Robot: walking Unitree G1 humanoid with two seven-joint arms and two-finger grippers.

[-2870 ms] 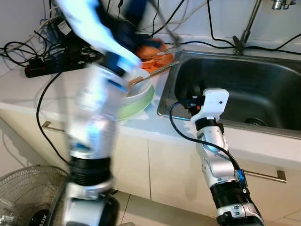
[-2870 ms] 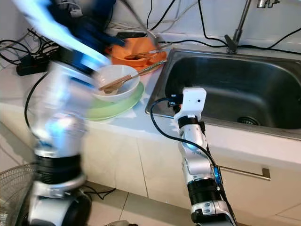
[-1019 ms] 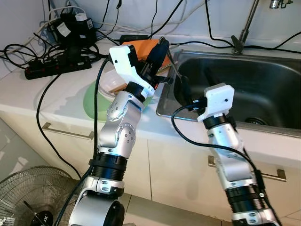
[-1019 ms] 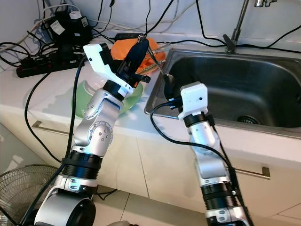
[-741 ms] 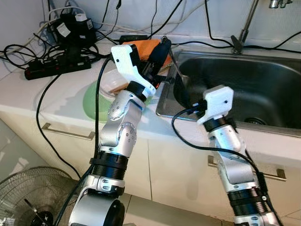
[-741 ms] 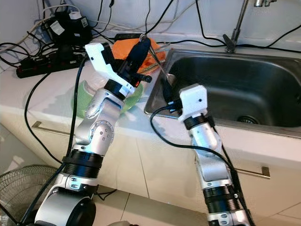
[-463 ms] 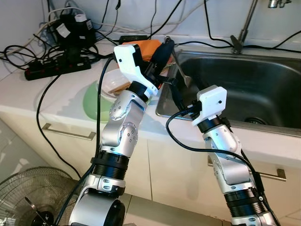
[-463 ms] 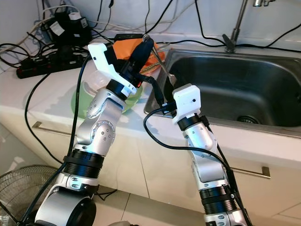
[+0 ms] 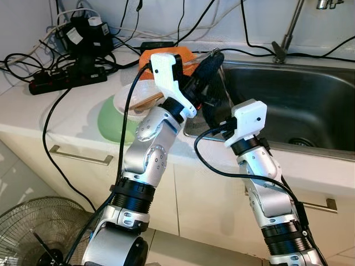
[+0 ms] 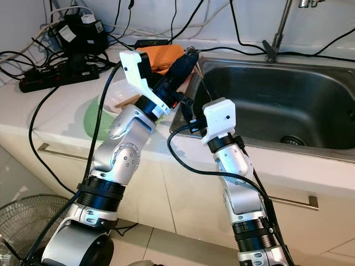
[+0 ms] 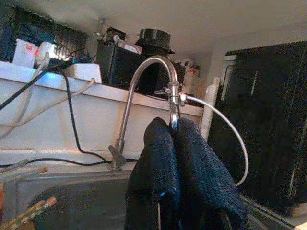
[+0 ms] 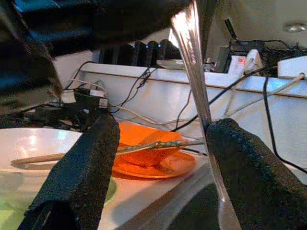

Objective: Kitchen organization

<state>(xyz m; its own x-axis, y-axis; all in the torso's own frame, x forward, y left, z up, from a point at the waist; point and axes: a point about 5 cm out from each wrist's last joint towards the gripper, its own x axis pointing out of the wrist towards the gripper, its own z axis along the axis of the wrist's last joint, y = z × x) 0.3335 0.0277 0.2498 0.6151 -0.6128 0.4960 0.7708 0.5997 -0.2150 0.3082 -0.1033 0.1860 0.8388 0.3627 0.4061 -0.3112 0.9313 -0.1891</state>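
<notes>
My left gripper (image 9: 213, 57) is shut on the top of a metal spoon (image 12: 192, 57), which hangs down over the left rim of the steel sink (image 9: 288, 100). In the left wrist view the fingers (image 11: 163, 158) pinch the thin handle. My right gripper (image 12: 163, 129) sits just below at the sink's edge, open. The spoon's handle runs between its two fingers (image 12: 81, 182), closer to one of them and not clamped. On the counter, a white bowl (image 9: 136, 100) with wooden chopsticks rests on a green plate (image 9: 108, 119).
An orange plate (image 12: 148, 165) with more utensils lies behind the bowl. Power strips and tangled cables (image 9: 72, 61) crowd the back left of the counter. A faucet (image 9: 288, 33) rises behind the sink. A floor fan (image 9: 33, 244) stands at lower left.
My left gripper has carried the spoon rightward, from over the bowl to the sink's left rim. My right gripper has come up around the spoon's handle.
</notes>
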